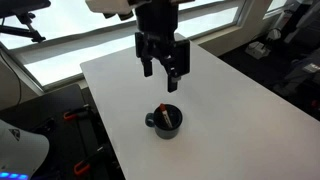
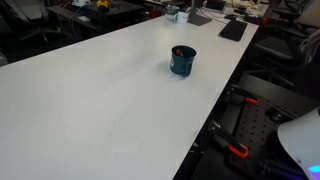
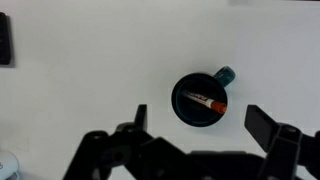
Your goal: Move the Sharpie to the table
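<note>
The Sharpie (image 3: pixel 205 100), light with a reddish end, lies slanted inside a dark round mug (image 3: pixel 198 118) that stands on the white table (image 1: pixel 220 90). The mug shows in both exterior views (image 1: pixel 166 122) (image 2: pixel 182 61), with the pen's red end at its rim (image 1: pixel 163 113). My gripper (image 1: pixel 163 68) hangs above the table, behind and above the mug, open and empty. In the wrist view its two fingers (image 3: pixel 200 125) straddle the mug from above, well apart from it.
The table's edges drop to dark floor with robot stand parts and orange clamps (image 2: pixel 237 152). Dark objects and clutter (image 2: pixel 232 28) lie at the table's far end. A window (image 1: pixel 70 45) runs behind the table.
</note>
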{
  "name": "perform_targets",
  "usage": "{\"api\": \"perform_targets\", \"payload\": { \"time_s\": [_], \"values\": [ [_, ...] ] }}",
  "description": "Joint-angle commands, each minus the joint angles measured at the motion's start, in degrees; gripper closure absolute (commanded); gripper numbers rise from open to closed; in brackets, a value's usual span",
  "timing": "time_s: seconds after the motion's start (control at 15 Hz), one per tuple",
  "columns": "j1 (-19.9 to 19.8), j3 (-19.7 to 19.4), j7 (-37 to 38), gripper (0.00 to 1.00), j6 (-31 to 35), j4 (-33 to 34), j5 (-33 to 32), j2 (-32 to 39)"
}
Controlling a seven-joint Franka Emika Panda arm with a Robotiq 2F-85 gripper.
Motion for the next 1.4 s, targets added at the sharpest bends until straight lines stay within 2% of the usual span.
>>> {"api": "perform_targets", "payload": {
  "time_s": [0.0,0.2,0.4,0.6,0.8,1.0,1.13,1.2,1.33],
  "values": [
    [0.7,-0.7,0.1,0.00,-0.1,0.1,-0.2,0.0],
    [0.7,-0.7,0.1,0.00,-0.1,0.1,-0.2,0.0],
    [1.7,-1.1,-7.0,0.00,2.9,1.3,-2.1,3.0],
    [2.3,-1.6,-15.1,0.00,9.9,1.6,-2.8,7.7],
    [2.5,-2.2,-23.0,0.00,19.7,1.0,-2.4,12.7],
    [2.3,-1.9,-34.5,0.00,27.9,0.6,2.8,18.1],
    [1.4,-0.6,-44.2,0.00,32.0,0.2,9.1,21.1],
    [1.0,0.6,-49.1,0.00,33.0,0.2,12.7,22.4],
    [-3.9,6.7,-58.7,0.00,32.1,0.7,19.5,24.1]
  ]
}}
